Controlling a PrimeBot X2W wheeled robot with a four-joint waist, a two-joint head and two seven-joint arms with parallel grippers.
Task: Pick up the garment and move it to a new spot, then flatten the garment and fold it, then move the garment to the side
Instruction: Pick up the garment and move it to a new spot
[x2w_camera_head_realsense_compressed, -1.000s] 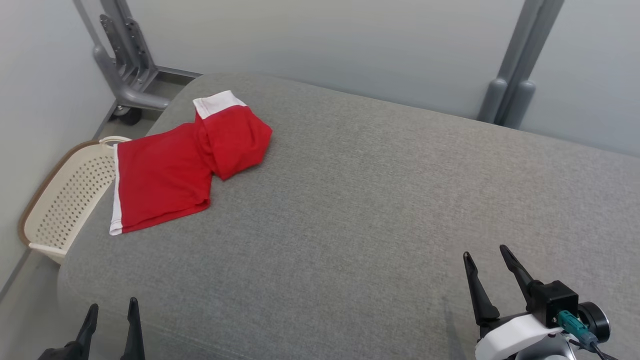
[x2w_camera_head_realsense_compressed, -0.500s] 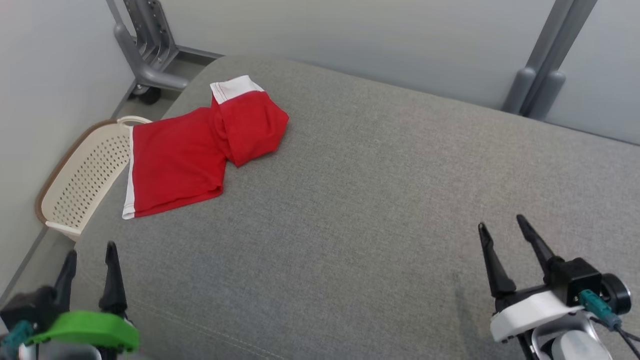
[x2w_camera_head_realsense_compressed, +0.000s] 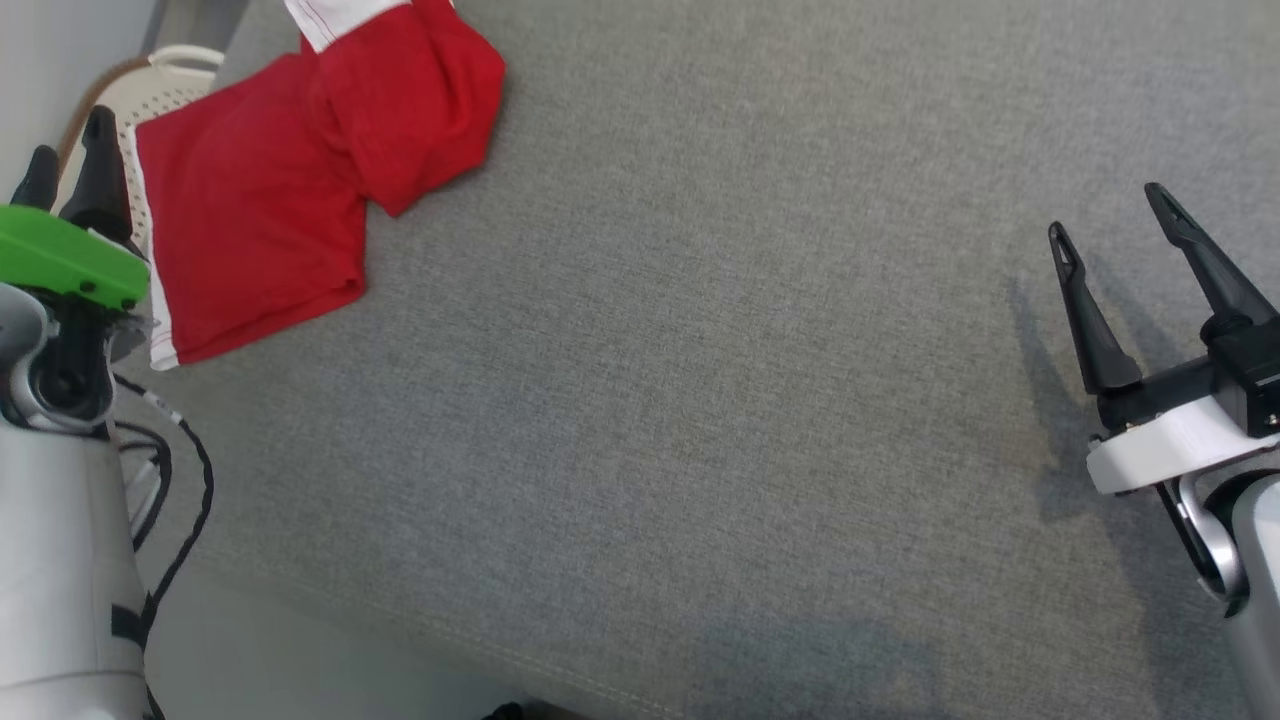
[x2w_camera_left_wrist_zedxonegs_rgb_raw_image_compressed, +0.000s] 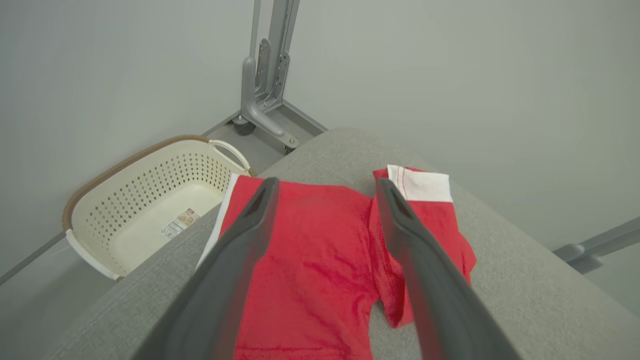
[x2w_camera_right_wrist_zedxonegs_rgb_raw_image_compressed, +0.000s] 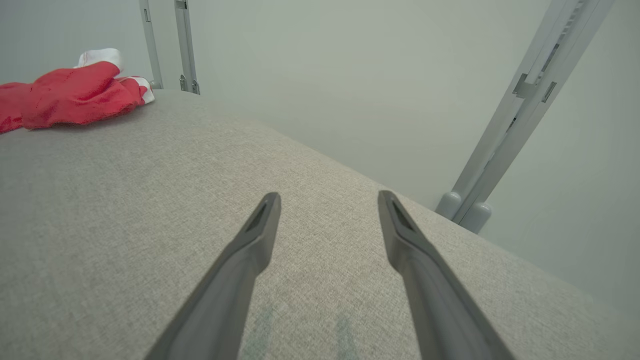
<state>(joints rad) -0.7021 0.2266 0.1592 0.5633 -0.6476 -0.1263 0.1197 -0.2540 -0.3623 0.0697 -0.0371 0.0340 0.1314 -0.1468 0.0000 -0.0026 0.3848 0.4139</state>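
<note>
A red garment (x2w_camera_head_realsense_compressed: 290, 180) with white trim lies crumpled at the far left corner of a grey padded surface (x2w_camera_head_realsense_compressed: 700, 400). It fills the middle of the left wrist view as red cloth (x2w_camera_left_wrist_zedxonegs_rgb_raw_image_compressed: 310, 260) and sits far off at upper left for the right wrist, garment (x2w_camera_right_wrist_zedxonegs_rgb_raw_image_compressed: 70, 95). My left gripper (x2w_camera_head_realsense_compressed: 70, 155) hangs open just left of the garment's near edge, above it and not touching, fingers (x2w_camera_left_wrist_zedxonegs_rgb_raw_image_compressed: 240, 240) apart. My right gripper (x2w_camera_head_realsense_compressed: 1105, 215) stands open over bare fabric at the right, empty, fingers (x2w_camera_right_wrist_zedxonegs_rgb_raw_image_compressed: 250, 250) spread.
A cream perforated laundry basket (x2w_camera_left_wrist_zedxonegs_rgb_raw_image_compressed: 150, 200) stands on the floor beside the surface's left corner, its rim (x2w_camera_head_realsense_compressed: 120, 85) showing behind my left gripper. Grey metal frame posts (x2w_camera_right_wrist_zedxonegs_rgb_raw_image_compressed: 505, 150) rise by the pale wall behind. Black cables (x2w_camera_head_realsense_compressed: 170, 470) hang off my left arm.
The head camera has tilted down and closer, so the whole scene shifted. My left gripper has risen up to beside the garment. The right gripper has advanced up the surface. The garment lies unmoved.
</note>
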